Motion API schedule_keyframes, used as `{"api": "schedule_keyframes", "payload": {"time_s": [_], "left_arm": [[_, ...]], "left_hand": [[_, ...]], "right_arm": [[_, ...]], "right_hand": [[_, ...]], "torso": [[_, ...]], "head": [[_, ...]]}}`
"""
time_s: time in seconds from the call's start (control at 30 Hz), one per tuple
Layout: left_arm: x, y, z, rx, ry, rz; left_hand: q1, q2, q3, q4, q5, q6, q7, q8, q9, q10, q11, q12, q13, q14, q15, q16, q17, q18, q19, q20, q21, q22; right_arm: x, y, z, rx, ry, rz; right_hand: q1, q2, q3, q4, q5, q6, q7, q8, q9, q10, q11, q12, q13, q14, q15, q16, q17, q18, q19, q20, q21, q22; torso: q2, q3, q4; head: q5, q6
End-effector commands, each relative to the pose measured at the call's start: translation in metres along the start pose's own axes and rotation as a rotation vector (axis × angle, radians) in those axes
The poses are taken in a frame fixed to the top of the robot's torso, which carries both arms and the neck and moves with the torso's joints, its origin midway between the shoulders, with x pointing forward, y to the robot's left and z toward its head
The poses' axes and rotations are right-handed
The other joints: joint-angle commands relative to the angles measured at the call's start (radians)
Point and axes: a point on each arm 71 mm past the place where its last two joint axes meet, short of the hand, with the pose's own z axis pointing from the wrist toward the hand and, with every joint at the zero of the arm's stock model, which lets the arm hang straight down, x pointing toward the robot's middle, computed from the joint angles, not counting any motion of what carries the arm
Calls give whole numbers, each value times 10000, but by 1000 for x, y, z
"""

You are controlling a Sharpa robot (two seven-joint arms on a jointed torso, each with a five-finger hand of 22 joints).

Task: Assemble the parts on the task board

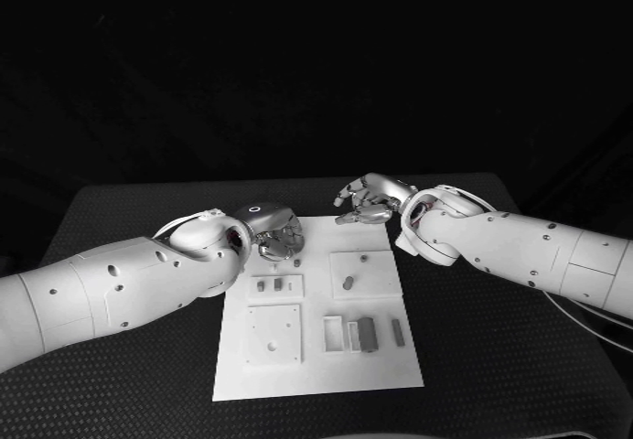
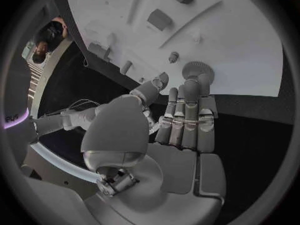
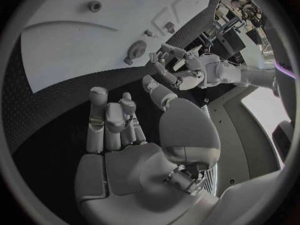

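Note:
The white task board (image 1: 316,370) lies in the middle of the black table. My left hand (image 1: 273,233) hovers low over its far left corner; in the left wrist view its bent fingers (image 2: 187,110) reach to a round toothed gear part (image 2: 199,71) standing at the board's edge and touch it. The thumb stays apart from the gear, near a small peg (image 2: 174,57). My right hand (image 1: 370,199) hangs just beyond the board's far edge, its fingers (image 3: 109,117) half bent, holding nothing. The right wrist view shows the gear (image 3: 136,50) beside my left hand (image 3: 187,72).
Raised white plates sit on the board: one with two small grey pieces (image 1: 277,285), one with a short peg (image 1: 348,283), a square one (image 1: 273,334). A dark block (image 1: 370,334) and a thin bar (image 1: 397,332) stand by a white frame (image 1: 333,334).

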Motion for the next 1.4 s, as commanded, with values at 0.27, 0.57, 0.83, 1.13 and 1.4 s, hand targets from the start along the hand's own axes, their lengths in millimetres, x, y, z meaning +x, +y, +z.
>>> {"api": "schedule_keyframes", "payload": {"time_s": [0.27,0.57,0.83,1.13,1.4], "left_arm": [[12,-6,8,630,427,872],[17,-5,10,612,715,1057],[22,-2,12,545,809,1090],[25,-1,14,534,811,1090],[27,-2,14,586,806,1099]], "left_hand": [[-359,-333,-176,165,8,-93,53,-88,-156,99,15,-274,-255,148,5,165,45,286,231,14,43,139],[-298,-266,-106,182,84,-13,55,-46,-245,199,-13,-343,-418,362,-30,325,85,381,452,-14,122,281],[-306,-283,-77,187,90,-55,51,-68,-309,87,4,-384,-543,384,-14,341,76,396,469,-1,113,338],[-194,-132,11,135,89,43,33,-10,-360,251,-57,-316,-628,469,-70,394,76,407,529,-29,128,438],[-160,-51,29,87,94,98,19,23,-391,396,-83,-290,-658,508,-95,420,74,399,551,-50,128,497]], "right_arm": [[1,2,1,-96,-37,48],[1,3,1,-120,-29,61],[1,4,1,-134,-34,67],[-1,1,1,-32,-270,525],[-2,0,1,18,-347,935]], "right_hand": [[5,-58,-7,72,26,-177,211,-13,-17,-70,-12,69,-18,-74,1,-31,-13,377,39,-67,-38,185],[7,-58,-6,75,26,-182,213,-15,-18,-69,-11,71,-20,-71,2,-30,-13,377,43,-68,-38,185],[7,-61,-6,79,25,-186,215,-16,-20,-69,-9,73,-22,-68,4,-30,-13,377,45,-69,-38,185],[-21,-110,45,121,29,-241,232,-42,-35,-241,8,-162,-181,-270,27,-261,-105,373,-187,3,-216,135],[-281,-246,612,189,26,-768,611,-164,-22,-1813,457,-3776,-2938,-2504,581,-4999,-2244,-252,-3273,1132,-3298,-1343]], "torso": [[14,11,-12],[-3,7,14],[-8,4,14],[-4,11,0],[-17,10,17]], "head": [[-65,-13],[-122,-74],[-155,-95],[-172,-115],[-198,-136]]}}
